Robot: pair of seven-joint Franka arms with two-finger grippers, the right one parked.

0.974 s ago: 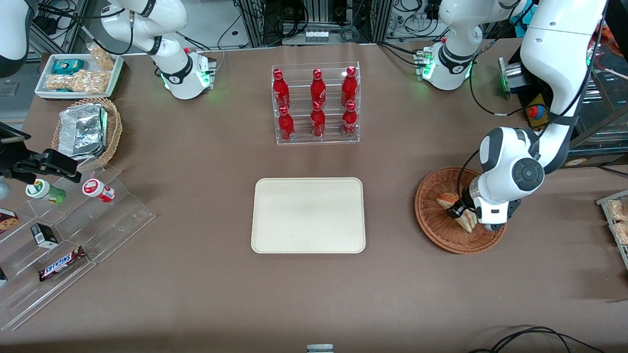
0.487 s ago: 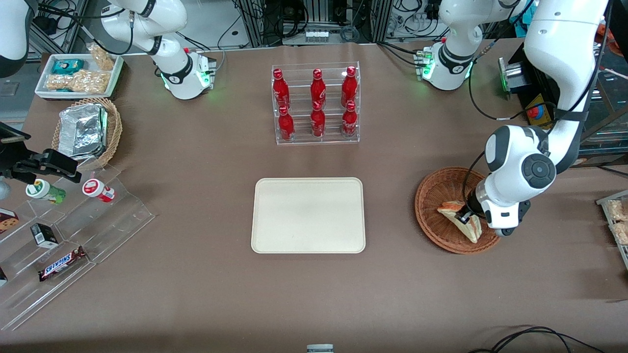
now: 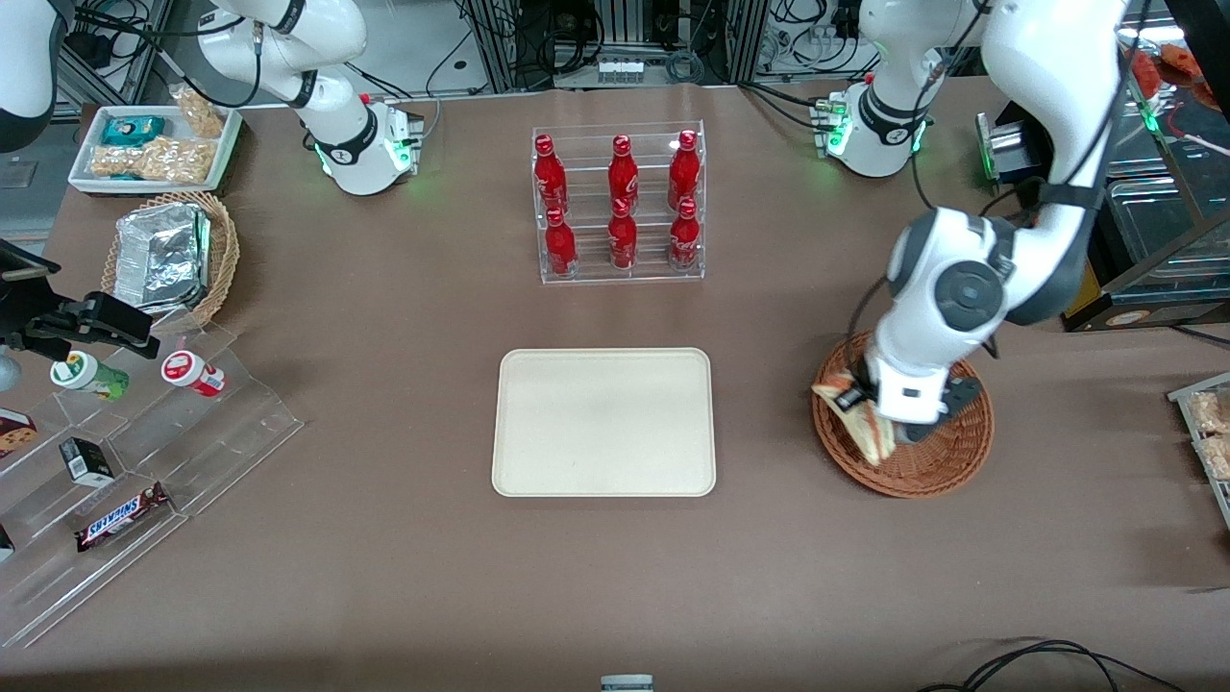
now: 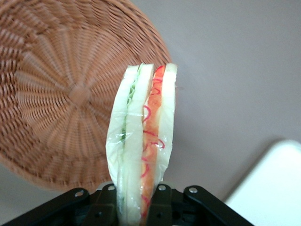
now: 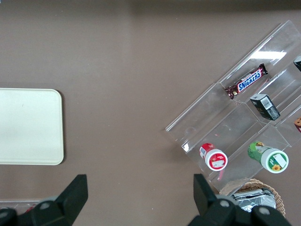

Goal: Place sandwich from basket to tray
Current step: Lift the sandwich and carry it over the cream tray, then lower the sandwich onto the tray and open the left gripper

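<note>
The left arm [image 3: 961, 288] is glossy white with rounded shells, dark grey joint bands and a round grey cap on its wrist joint. A thin black cable loops alongside it. Green lights glow at its base [image 3: 870, 130]. Its gripper [image 4: 136, 207] is black, with small silver screws.

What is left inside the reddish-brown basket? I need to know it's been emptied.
Nothing shows in the basket: the end effector holds the sandwich lifted over its rim. The arm covers part of its floor.
</note>
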